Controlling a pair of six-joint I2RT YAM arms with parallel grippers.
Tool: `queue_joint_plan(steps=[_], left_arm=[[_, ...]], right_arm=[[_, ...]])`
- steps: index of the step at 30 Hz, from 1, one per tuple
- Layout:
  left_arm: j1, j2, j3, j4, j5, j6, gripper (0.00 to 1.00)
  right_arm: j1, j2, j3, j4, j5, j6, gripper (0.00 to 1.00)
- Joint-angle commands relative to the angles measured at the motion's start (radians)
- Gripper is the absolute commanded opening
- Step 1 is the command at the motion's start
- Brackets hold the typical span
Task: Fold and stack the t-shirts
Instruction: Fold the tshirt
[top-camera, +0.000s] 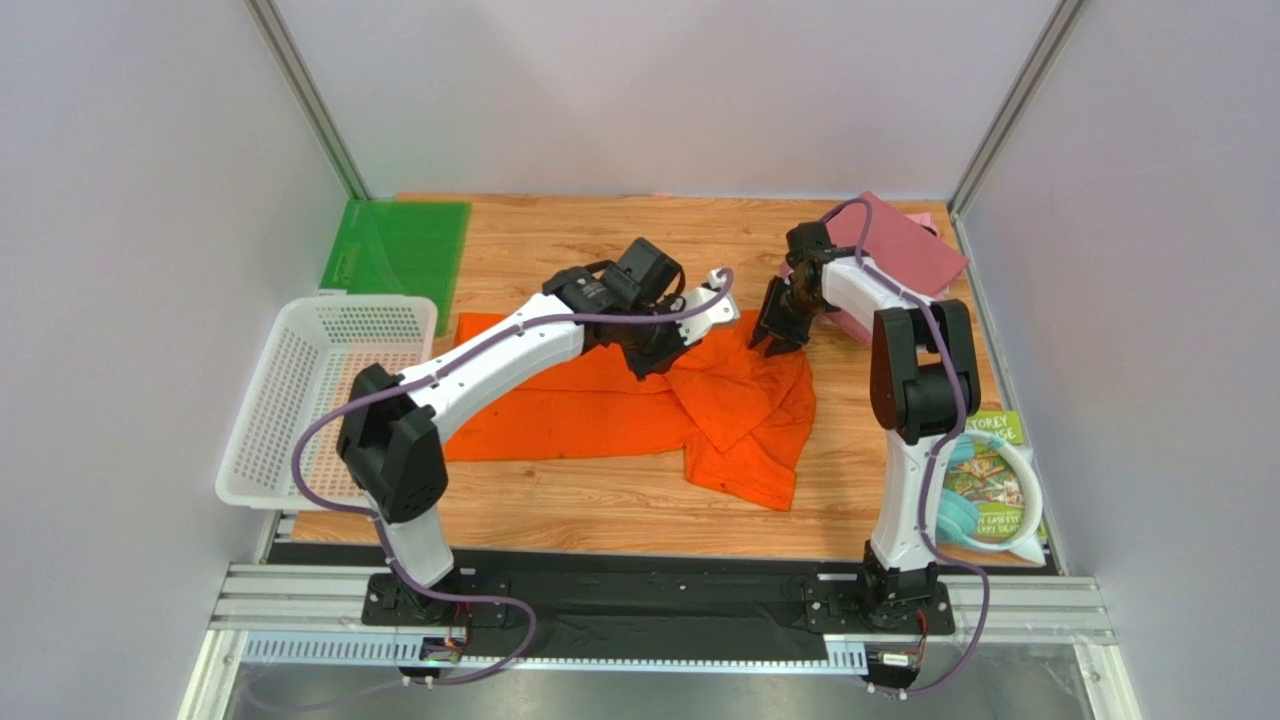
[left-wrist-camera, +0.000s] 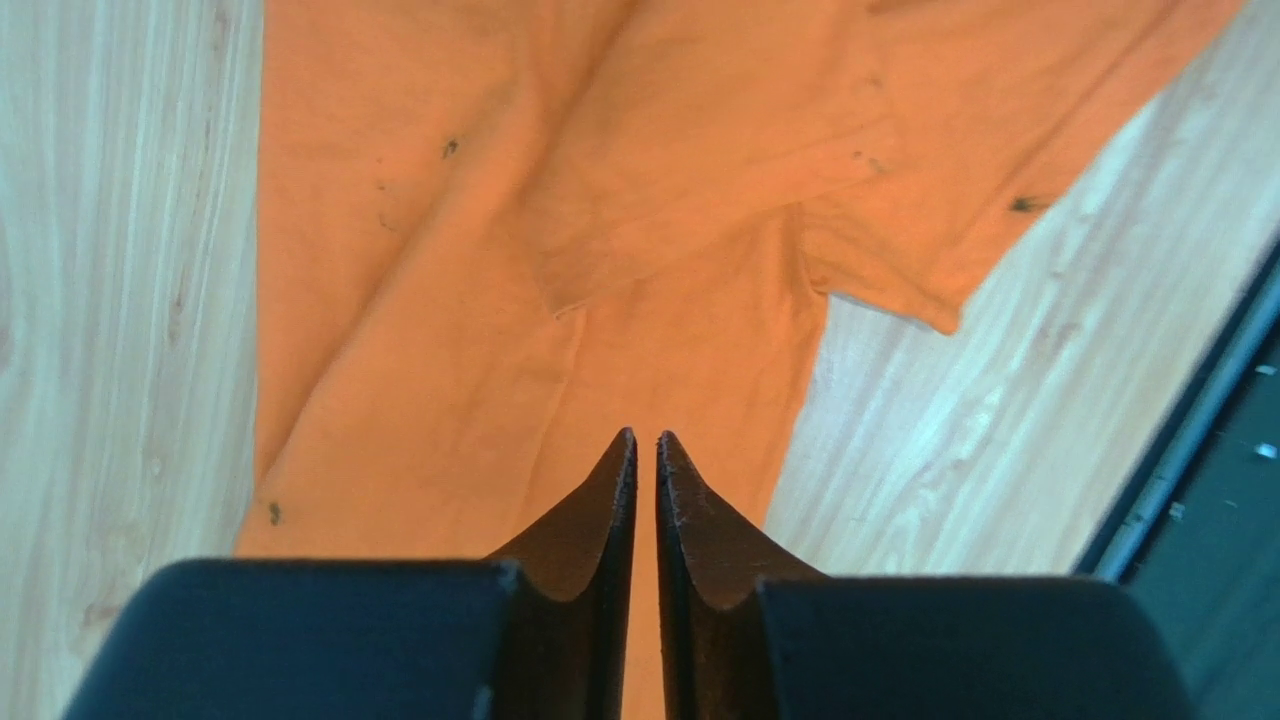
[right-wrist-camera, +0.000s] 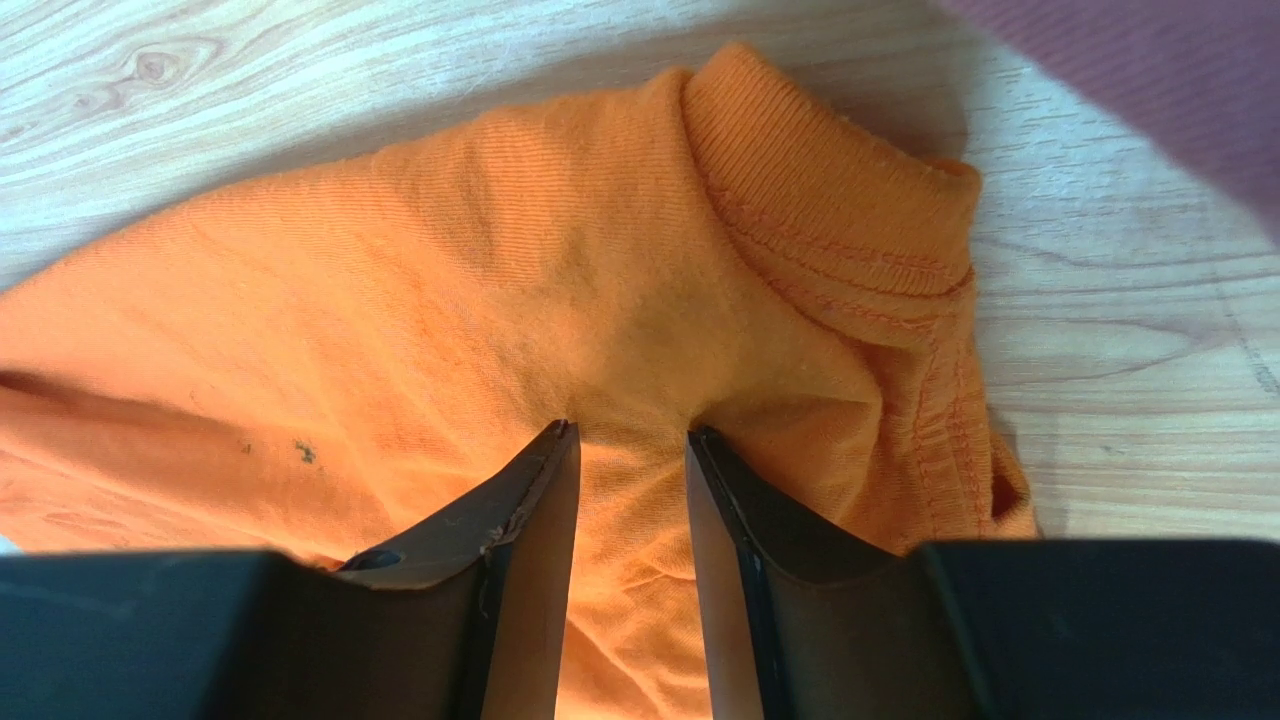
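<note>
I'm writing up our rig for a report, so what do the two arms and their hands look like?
The left arm and right arm have white tubular links, chunky black joints and black bases. A lilac cable loops along each. The left hand and right hand each have two black fingers tapering to thin tips. No markings show.

You're in a robot lab test cell, not a home: plain pale panels (top-camera: 135, 225) box in a wood-grain tabletop (top-camera: 601, 510); metal posts (top-camera: 308, 98) frame the corners; left arm (top-camera: 481, 360) and right arm (top-camera: 917, 375) bolt onto an aluminium rail (top-camera: 661, 615).
</note>
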Motion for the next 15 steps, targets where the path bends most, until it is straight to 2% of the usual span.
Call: queue_joint_plan(steps=[1,4,9,15], left_arm=[[-0.004,-0.042,-0.024,-0.089,0.183,-0.03,0.16],[-0.005,-0.018,-0.064,-0.115,0.197,-0.015,0.18],[-0.005,-0.025,-0.105,-0.06,0.103,-0.007,0.2],[0.044,0.025,-0.06,0.028,0.033,-0.05,0.2]], right_arm=[[-0.001,-0.014,-0.002,0.006,0.014,-0.021,0.38],[-0.001,-0.016,-0.004,0.006,0.017,-0.022,0.38],[-0.001,-0.017,-0.002,0.0,0.016,-0.024,0.38],[-0.001,-0.074,-0.027,-0.011,0.04,-0.025,0.38]])
